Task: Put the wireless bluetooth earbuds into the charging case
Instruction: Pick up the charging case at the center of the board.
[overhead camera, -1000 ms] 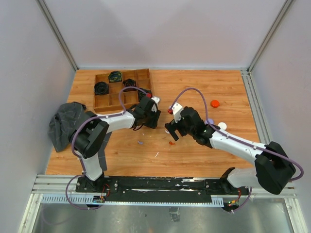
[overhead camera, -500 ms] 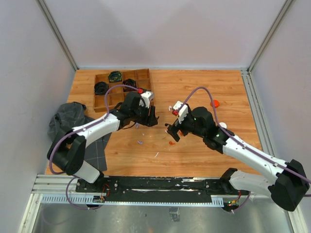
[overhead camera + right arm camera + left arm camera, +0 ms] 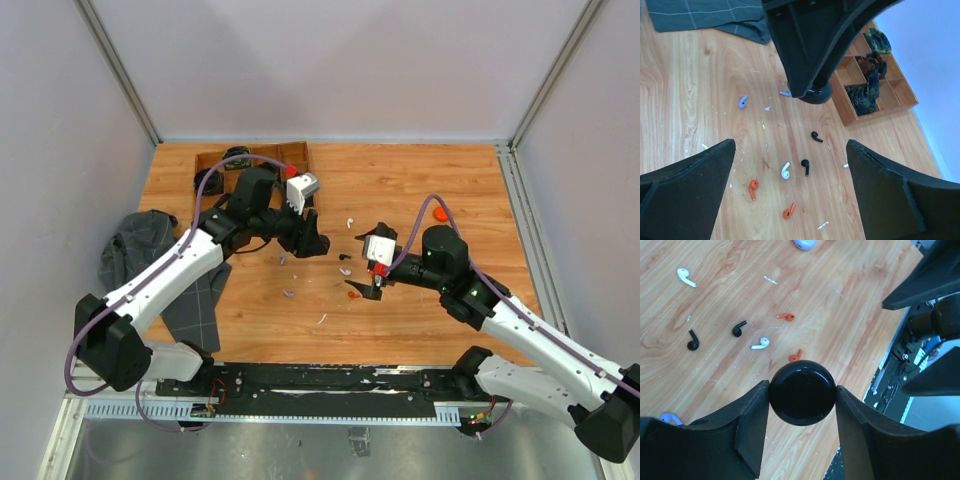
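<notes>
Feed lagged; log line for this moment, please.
left gripper: shut on black case | right gripper: open, empty | earbuds: loose on table

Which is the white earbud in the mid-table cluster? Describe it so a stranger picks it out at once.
On the wooden table, look at the loose scatter of earbuds near the middle. The white earbud lies there with a black earbud on one side and two orange earbuds on the other. It is that group's only white piece; the other white earbud lies alone, farther off.

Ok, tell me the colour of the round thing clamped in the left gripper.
Glossy black; the round case shows best in the left wrist view.
</notes>
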Robot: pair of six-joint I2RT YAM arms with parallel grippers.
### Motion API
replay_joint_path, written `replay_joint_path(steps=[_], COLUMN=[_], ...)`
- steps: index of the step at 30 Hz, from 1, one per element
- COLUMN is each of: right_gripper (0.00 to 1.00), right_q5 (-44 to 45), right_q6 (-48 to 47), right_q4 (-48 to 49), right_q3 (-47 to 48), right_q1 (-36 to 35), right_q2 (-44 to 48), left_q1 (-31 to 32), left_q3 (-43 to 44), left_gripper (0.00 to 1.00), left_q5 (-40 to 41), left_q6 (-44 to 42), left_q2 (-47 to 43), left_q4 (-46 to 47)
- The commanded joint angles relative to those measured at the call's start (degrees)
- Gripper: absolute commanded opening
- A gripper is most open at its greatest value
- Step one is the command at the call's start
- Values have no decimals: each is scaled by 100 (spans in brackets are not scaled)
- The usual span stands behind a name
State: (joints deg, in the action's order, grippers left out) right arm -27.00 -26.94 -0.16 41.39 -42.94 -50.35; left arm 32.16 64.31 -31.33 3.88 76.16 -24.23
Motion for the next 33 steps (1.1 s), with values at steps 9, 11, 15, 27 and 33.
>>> replay_joint_path(steps=[9, 11, 15, 27, 33], right_gripper=[76, 71, 64, 62, 56], right_q5=[-623, -570, -218, -142, -121], right_q6=[-1719, -1834, -2087, -2341, -2342], right_q4=[190, 298, 396, 824, 901], right_q3=[169, 157, 206, 156, 75], right_q1=[-244, -306, -510, -808, -887], right_q2=[-249, -344, -578, -943, -1037], left_q1=[7, 9, 5, 53, 70], left_q3=[448, 446, 472, 466, 453], left_gripper=[42, 42, 42, 42, 42], left_q5=[-1090, -1131, -1274, -1676, -1831], left_q6=[-1029, -1046, -1060, -1187, -1221], left_q2=[-22, -3, 71, 180, 221], left_q4=[-1066, -1066, -1066, -1124, -1130])
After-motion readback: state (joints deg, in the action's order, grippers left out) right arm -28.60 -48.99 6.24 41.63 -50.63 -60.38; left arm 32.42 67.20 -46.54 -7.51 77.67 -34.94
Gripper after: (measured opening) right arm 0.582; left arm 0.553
